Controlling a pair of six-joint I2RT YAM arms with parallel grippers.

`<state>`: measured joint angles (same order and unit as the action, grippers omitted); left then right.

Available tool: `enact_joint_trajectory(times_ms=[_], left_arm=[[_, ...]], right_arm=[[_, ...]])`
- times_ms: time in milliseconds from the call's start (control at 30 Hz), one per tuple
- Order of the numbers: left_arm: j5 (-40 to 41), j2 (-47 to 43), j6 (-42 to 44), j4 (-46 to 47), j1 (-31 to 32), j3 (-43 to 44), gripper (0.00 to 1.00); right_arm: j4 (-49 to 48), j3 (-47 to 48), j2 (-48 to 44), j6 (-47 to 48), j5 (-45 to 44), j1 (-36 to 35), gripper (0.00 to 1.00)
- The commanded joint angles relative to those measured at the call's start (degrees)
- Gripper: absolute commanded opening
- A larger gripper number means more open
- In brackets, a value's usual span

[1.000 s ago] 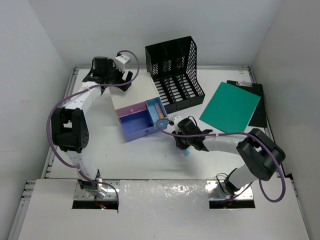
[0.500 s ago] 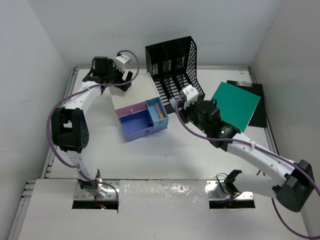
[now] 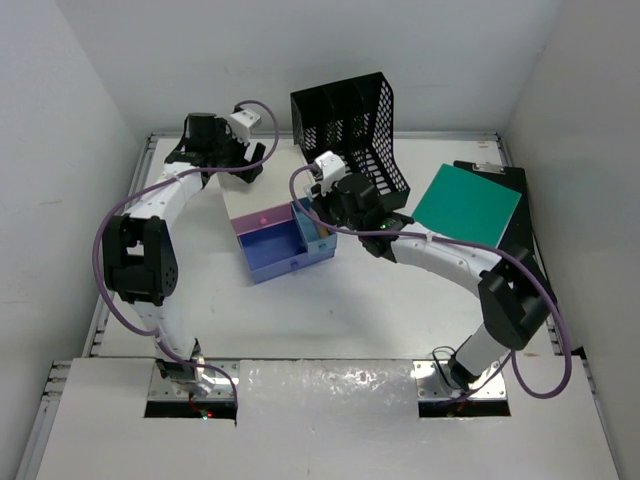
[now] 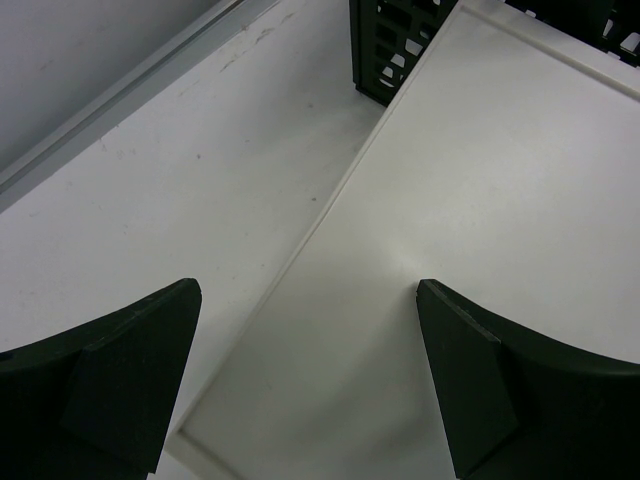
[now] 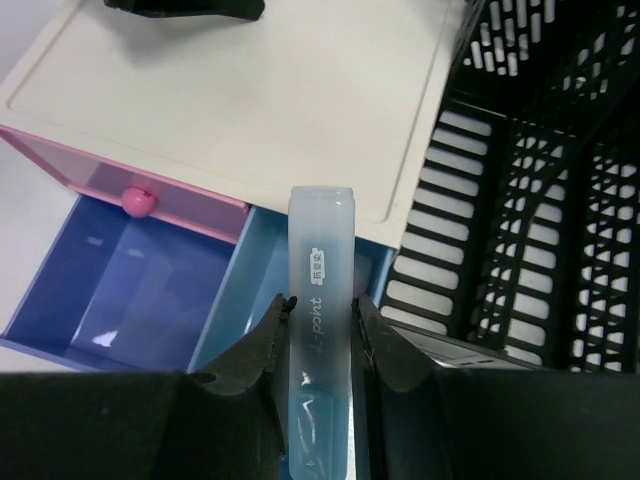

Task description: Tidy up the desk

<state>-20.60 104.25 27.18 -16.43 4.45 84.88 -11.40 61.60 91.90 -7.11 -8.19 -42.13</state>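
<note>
Plain white walls (image 3: 300, 50) on three sides; even light.

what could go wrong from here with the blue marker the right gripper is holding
1. The pale blue marker in the right gripper hangs above the narrow light blue drawer; released off-centre, it may catch the rim or miss.
2. The black mesh file rack stands right beside that drawer; lowering could bump it.

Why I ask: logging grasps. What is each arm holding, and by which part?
Right gripper: a pale blue pen, jaws pinching its sides partway along, far end free. Left gripper: open, holding nothing.
</note>
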Motion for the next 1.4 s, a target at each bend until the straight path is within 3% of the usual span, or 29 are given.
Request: enact_joint_trajectory(times_ms=[0, 167, 333, 367, 400, 500, 700, 800, 933, 967, 1000, 1200, 1367], left_arm=[[2.06, 2.01, 1.91, -5.99, -0.14, -1.21, 0.88], [1.88, 2.36, 1.91, -5.81, -0.14, -1.3, 0.88], [1.88, 2.45, 1.82, -5.72, -0.14, -1.21, 0.88], [1.79, 2.37, 1.91, -5.64, -0.14, -1.12, 0.88], [1.7, 2.36, 1.83, -5.64, -0.14, -1.21, 0.88], [1.79, 2.36, 1.91, -5.64, -0.14, -1.21, 0.88], [1.79, 2.54, 1.74, -5.64, -0.14, -1.12, 0.88], [2.05, 2.63, 1.82, -5.72, -0.14, -0.86, 0.88], [2.06, 2.72, 1.91, -5.81, -0.14, -0.59, 0.88], [2.14, 2.72, 2.0, -5.81, -0.14, -0.59, 0.88], [2.23, 2.72, 2.09, -5.81, -0.14, -0.51, 0.88], [2.67, 3.15, 2.27, -5.81, -0.14, -0.33, 0.88], [2.67, 3.33, 2.18, -5.9, -0.14, -0.24, 0.88]], right_arm=[[-2.14, 1.24, 0.9, -2.46, 3.25, -0.15, 0.0], [-0.03, 1.85, 2.32, -4.13, 3.97, -0.06, 0.01], [2.43, 2.38, 3.11, -6.24, 3.79, -0.23, 0.12], [3.39, 2.55, 3.2, -6.51, 3.7, -0.23, 0.16], [4.01, 3.25, 3.37, -6.42, 3.7, -0.32, 0.28], [6.82, 4.66, 3.11, -5.28, 3.7, -1.2, 0.52], [10.95, 7.92, -0.92, -0.45, -0.5, -4.97, 0.55], [11.22, 6.96, -4.35, -0.27, -3.84, -6.29, 0.49], [10.87, -0.85, -9.45, -2.99, -6.84, -7.44, 0.17], [10.7, -3.92, -11.28, -4.04, -7.1, -8.05, 0.05], [10.52, -5.51, -12.17, -4.66, -7.63, -8.49, 0.0], [6.3, -16.24, -15.87, -10.98, -10.62, -11.04, 0.0], [4.63, -17.57, -14.03, -11.87, -13.7, -10.96, 0.0]])
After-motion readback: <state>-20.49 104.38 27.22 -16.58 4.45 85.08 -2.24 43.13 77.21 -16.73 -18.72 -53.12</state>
